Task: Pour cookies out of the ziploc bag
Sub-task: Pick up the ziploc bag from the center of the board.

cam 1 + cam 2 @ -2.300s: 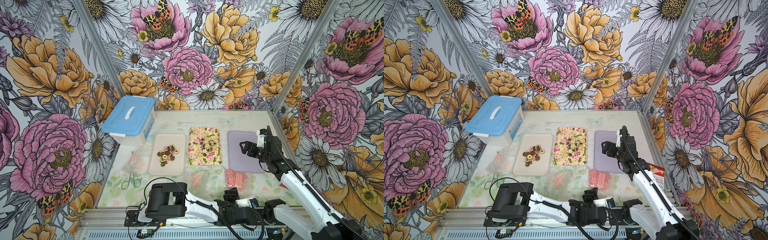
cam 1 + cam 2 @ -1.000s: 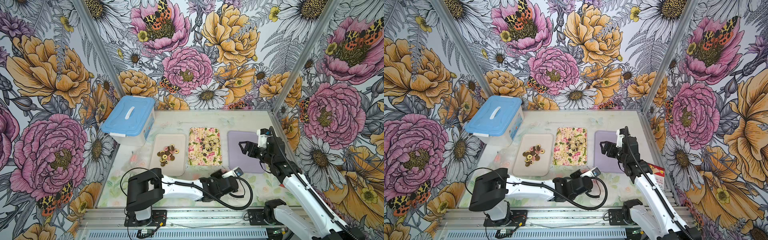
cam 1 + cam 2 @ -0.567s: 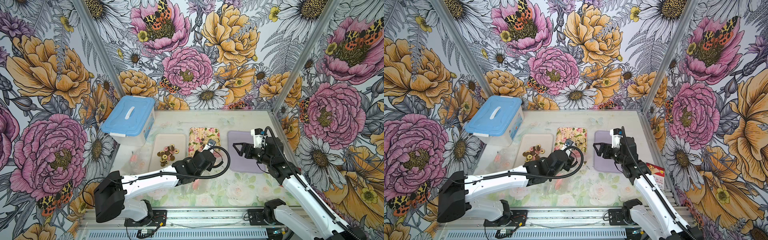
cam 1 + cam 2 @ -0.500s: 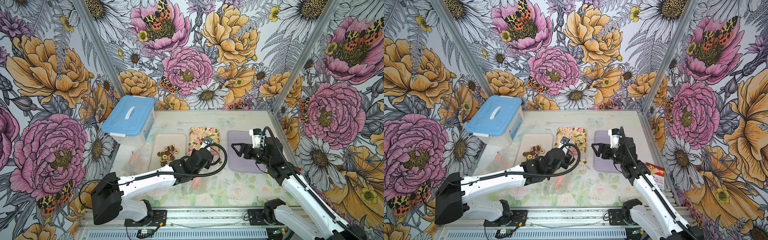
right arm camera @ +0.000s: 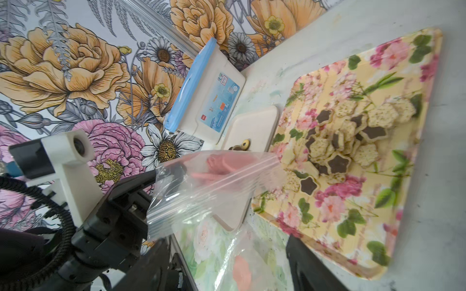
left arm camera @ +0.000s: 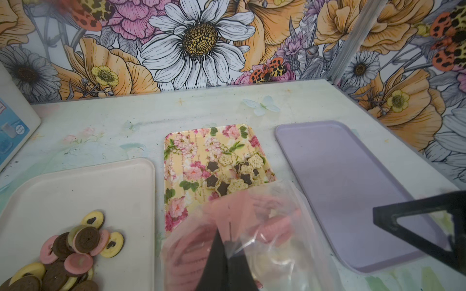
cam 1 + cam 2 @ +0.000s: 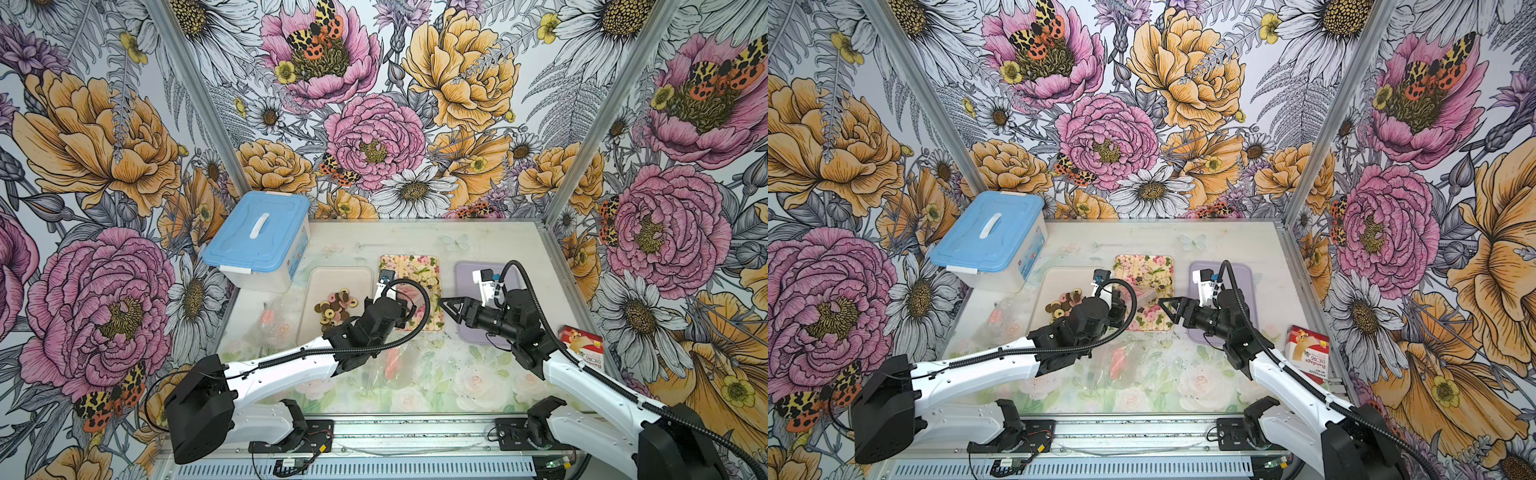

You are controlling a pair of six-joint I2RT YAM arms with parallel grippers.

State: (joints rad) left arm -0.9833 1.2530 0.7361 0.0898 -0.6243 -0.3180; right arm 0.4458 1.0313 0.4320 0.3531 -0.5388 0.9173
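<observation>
The clear ziploc bag (image 6: 264, 234) hangs in the air over the near end of the floral tray (image 6: 181, 151), and my left gripper (image 6: 228, 241) is shut on it. Large flat pink cookies (image 6: 274, 224) show through the plastic. In both top views the bag (image 7: 420, 300) (image 7: 1144, 297) sits between the two grippers. My right gripper (image 7: 451, 308) (image 7: 1170, 306) stands open just right of the bag and does not touch it. The right wrist view shows the bag (image 5: 214, 186) in front of its spread fingers (image 5: 310, 264).
Star cookies (image 6: 234, 173) lie on the floral tray, round cookies (image 6: 75, 241) on the cream tray (image 7: 340, 276). The purple tray (image 7: 467, 270) lies to the right. A second bag (image 7: 390, 361) with pink pieces lies on the table, as do a blue-lidded box (image 7: 259, 237) and a bandage box (image 7: 582, 345).
My left arm swung up from the table's front edge to above the floral tray, carrying the bag. My right gripper moved left toward the bag and its jaws narrowed a little.
</observation>
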